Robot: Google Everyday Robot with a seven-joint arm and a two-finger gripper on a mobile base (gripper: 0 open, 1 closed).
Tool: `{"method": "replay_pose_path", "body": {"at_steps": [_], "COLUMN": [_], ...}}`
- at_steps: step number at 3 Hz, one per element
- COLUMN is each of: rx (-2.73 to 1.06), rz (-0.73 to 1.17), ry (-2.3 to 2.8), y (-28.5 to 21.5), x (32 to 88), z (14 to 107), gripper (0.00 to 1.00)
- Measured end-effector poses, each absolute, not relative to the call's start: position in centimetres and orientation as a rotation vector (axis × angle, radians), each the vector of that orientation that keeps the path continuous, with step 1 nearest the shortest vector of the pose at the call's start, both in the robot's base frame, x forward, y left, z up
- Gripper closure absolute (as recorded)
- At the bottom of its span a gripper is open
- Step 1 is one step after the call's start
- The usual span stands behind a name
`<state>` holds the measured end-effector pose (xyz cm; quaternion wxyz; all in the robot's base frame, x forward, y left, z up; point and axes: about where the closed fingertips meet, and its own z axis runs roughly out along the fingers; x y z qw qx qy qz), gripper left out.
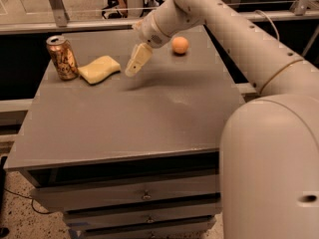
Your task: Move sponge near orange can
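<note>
My gripper [135, 63] hangs empty near the far edge; it is spread wide. Sponge [99, 68] lies beside can [62, 58], far-left corner; retreating seems next.

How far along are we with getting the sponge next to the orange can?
Looks essentially done: the sponge lies flat on the table right beside the orange can, on the can's right in the camera view. Nothing is in hand: the pincer hangs over the table to the right of the sponge, apart from it. Probably only backing the pincer away remains.
</note>
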<state>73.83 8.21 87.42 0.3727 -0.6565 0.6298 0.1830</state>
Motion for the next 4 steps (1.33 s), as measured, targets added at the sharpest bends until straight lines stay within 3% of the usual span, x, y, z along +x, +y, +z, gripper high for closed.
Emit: {"method": "replay_pose_path", "body": {"at_steps": [4], "rx": [-1.127], "rz": [0.466], "ry": [1.682], "y": [-13.3], "x": [66.7], "z": [91.3], "gripper": [0.00]}}
